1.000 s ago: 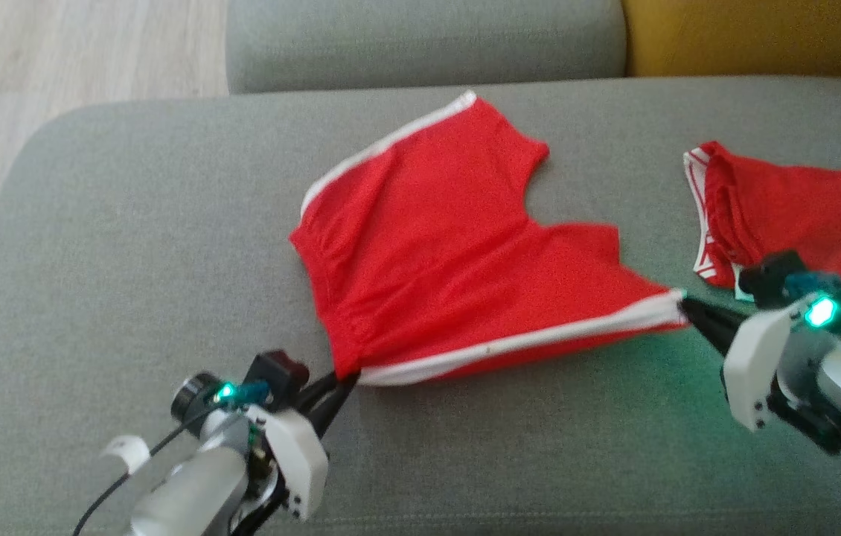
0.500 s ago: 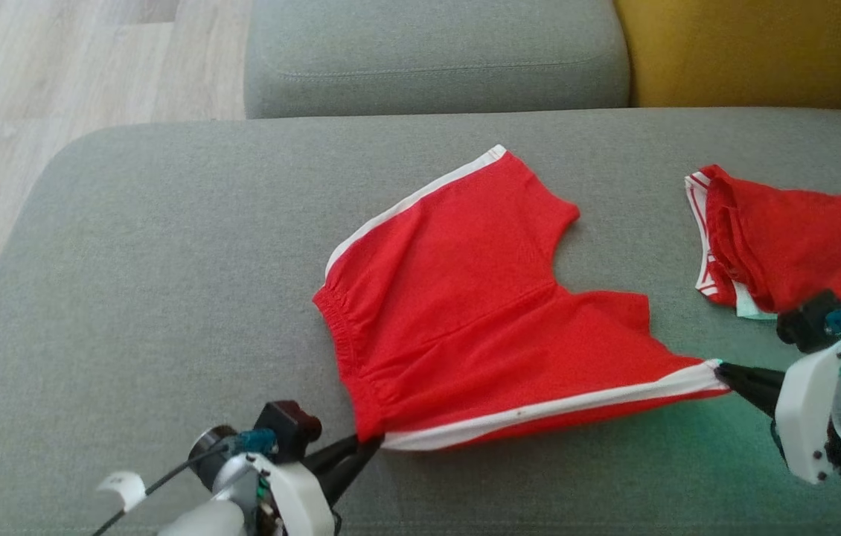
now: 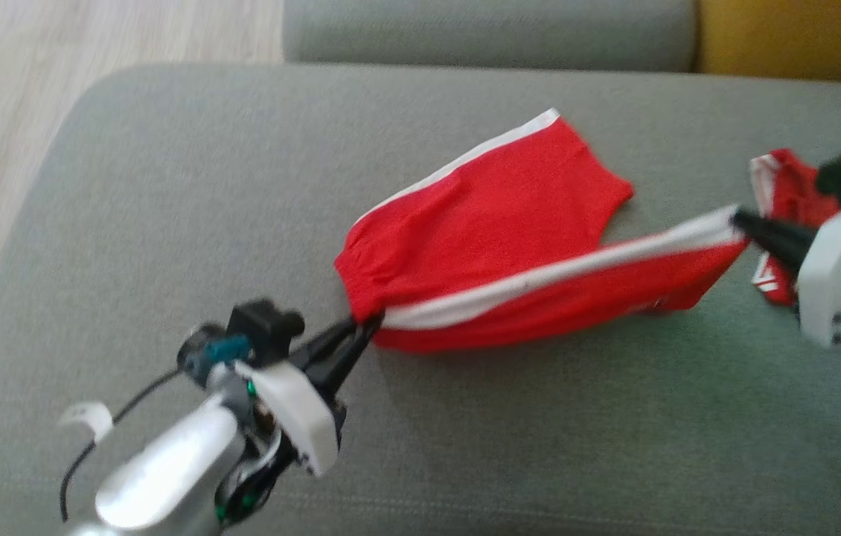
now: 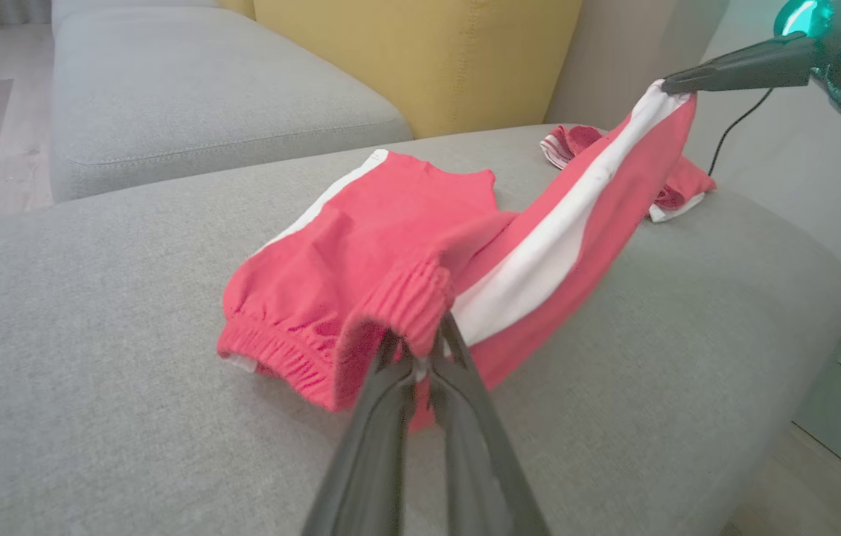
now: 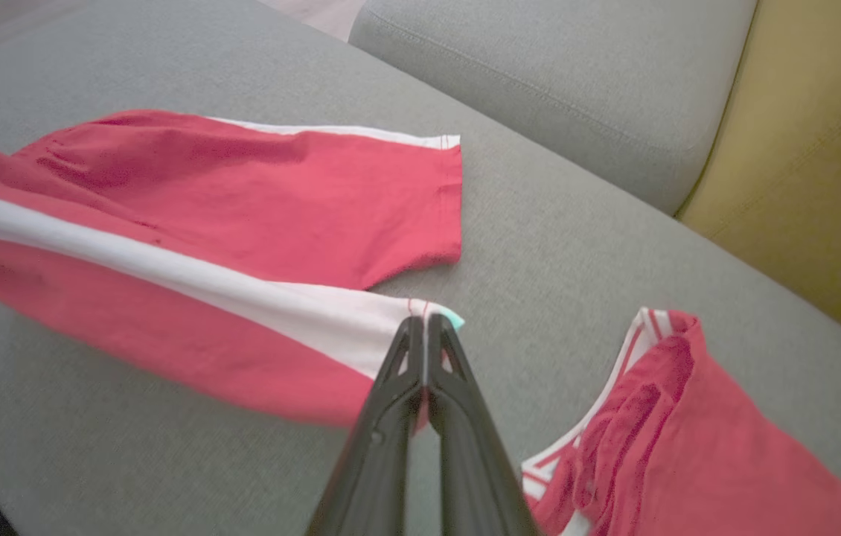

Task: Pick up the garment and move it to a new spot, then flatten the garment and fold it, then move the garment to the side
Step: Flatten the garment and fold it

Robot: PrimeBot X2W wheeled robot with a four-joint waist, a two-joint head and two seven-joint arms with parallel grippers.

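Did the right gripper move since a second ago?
Yes. The right gripper, shut on the striped hem of the shorts, has moved away from the robot: before it was nearer than the other red garment, now it is level with it.

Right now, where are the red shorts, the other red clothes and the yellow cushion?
red shorts (image 3: 510, 193), head view, flat far leg
other red clothes (image 5: 726, 447), right wrist view, crumpled middle
yellow cushion (image 4: 420, 59), left wrist view, front face

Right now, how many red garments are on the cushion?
2: the red shorts, stretched between the left tool and right tool; a crumpled red garment at the right end of the cushion. None look hidden.
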